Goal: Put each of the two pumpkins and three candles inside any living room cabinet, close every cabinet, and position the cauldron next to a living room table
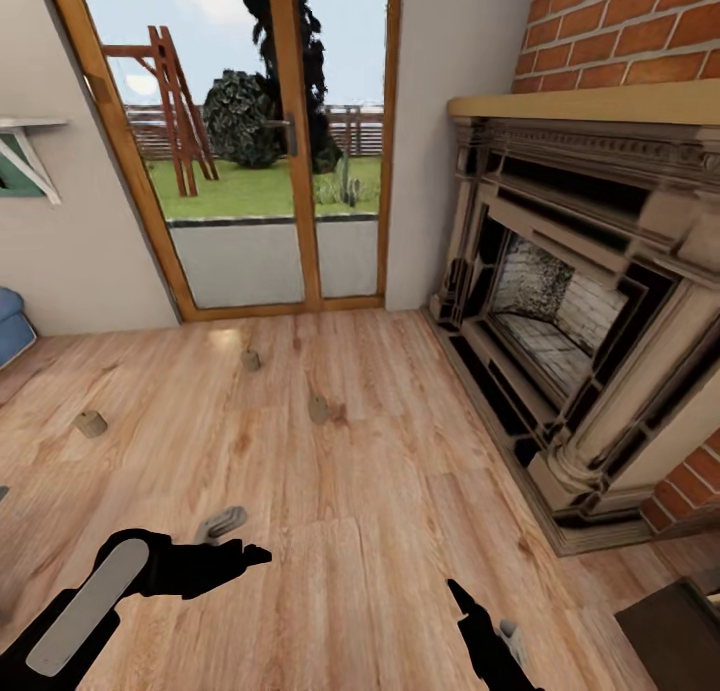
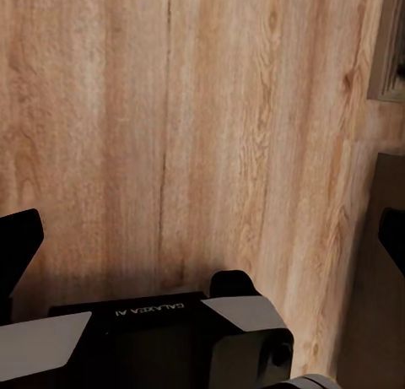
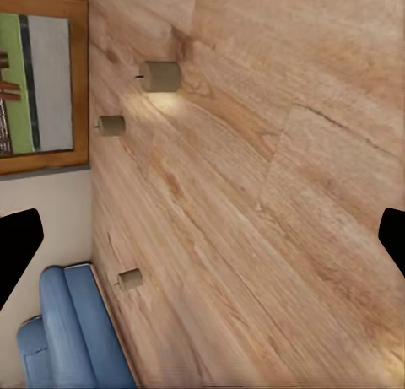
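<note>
Three short tan candles lie apart on the wooden floor: candle [image 1: 91, 424] at the left, candle [image 1: 250, 360] near the glass door, candle [image 1: 319, 409] in the middle. The right wrist view shows them too: candle [image 3: 159, 75], candle [image 3: 110, 125], candle [image 3: 129, 278]. My left gripper [image 1: 240, 539] hovers open and empty over bare floor, short of the candles; its fingers stand wide apart in its wrist view [image 2: 202, 237]. My right gripper [image 1: 485, 616] is open and empty too [image 3: 202, 245]. The pumpkins, the cauldron and the table are out of view.
A large fireplace [image 1: 570, 321] with a brick surround fills the right side. A wood-framed glass door [image 1: 290, 141] is straight ahead. A blue sofa [image 1: 10, 326] [image 3: 67, 338] stands at the left wall. A dark-brown furniture corner [image 1: 680, 621], perhaps the cabinet, is at the near right.
</note>
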Tool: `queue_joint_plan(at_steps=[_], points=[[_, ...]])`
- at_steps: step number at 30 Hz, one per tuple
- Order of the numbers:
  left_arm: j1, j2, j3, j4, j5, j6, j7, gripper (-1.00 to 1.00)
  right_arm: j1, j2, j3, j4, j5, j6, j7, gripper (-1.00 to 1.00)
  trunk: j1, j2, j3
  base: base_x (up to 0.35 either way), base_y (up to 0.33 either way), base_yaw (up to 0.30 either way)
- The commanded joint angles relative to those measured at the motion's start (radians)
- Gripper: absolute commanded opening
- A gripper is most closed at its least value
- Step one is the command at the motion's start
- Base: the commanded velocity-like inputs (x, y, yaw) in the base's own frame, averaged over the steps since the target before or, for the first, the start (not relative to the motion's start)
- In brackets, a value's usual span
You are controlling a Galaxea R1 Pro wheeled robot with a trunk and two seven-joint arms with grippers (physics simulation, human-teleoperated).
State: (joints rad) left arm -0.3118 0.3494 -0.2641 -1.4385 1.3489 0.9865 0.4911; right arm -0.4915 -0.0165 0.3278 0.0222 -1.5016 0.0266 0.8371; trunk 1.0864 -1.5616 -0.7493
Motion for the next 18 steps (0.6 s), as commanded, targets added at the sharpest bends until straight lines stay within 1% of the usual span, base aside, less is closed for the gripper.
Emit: queue_joint_plan(at_steps=[1, 8, 10, 12, 14, 15, 16, 17, 18], points=[[-0.001, 0.001, -0.002, 0.000, 0.010, 0.000, 0.010, 1.00, -0.001, 0.000, 0.008, 0.002, -0.009, 0.003, 0.005, 1.00, 0.000, 0.000, -0.001, 0.000, 0.000, 0.150], [-0.001, 0.005, -0.001, 0.000, 0.010, 0.000, 0.010, 1.00, -0.001, 0.001, 0.008, 0.001, -0.009, 0.001, 0.005, 1.00, 0.000, 0.000, -0.001, 0.015, 0.000, 0.033], [-0.001, 0.006, -0.001, 0.002, 0.009, -0.001, 0.010, 1.00, -0.001, 0.000, 0.007, 0.001, -0.010, 0.001, 0.003, 1.00, 0.000, 0.000, -0.001, 0.173, 0.041, 0.003], [-0.001, 0.006, -0.001, 0.010, 0.008, -0.001, 0.010, 1.00, -0.001, -0.003, 0.007, 0.002, -0.011, 0.002, -0.017, 1.00, 0.000, 0.000, -0.001, 0.189, 0.035, 0.001], [-0.002, 0.006, -0.002, 0.014, 0.007, -0.002, 0.010, 1.00, -0.001, -0.003, 0.008, 0.002, -0.011, 0.009, -0.073, 1.00, 0.000, 0.000, -0.001, 0.085, 0.014, 0.000], [-0.002, 0.007, -0.002, 0.015, 0.002, -0.002, 0.010, 1.00, -0.001, -0.003, 0.008, 0.001, -0.011, 0.012, -0.119, 1.00, 0.000, 0.000, -0.001, 0.042, 0.007, 0.000], [-0.002, 0.007, -0.003, 0.016, -0.012, -0.002, 0.010, 1.00, -0.001, -0.004, 0.009, 0.000, -0.010, 0.014, -0.171, 1.00, 0.000, 0.000, -0.001, 0.027, 0.005, 0.000], [-0.002, 0.006, -0.003, 0.017, -0.036, -0.002, 0.011, 1.00, -0.001, -0.004, 0.010, -0.002, -0.009, 0.015, -0.226, 1.00, 0.000, 0.000, -0.001, 0.017, 0.003, 0.000], [-0.003, 0.004, -0.003, 0.017, -0.071, -0.002, 0.011, 1.00, -0.001, -0.005, 0.014, -0.005, -0.003, 0.016, -0.282, 1.00, 0.000, 0.000, -0.001, 0.011, 0.002, 0.000]])
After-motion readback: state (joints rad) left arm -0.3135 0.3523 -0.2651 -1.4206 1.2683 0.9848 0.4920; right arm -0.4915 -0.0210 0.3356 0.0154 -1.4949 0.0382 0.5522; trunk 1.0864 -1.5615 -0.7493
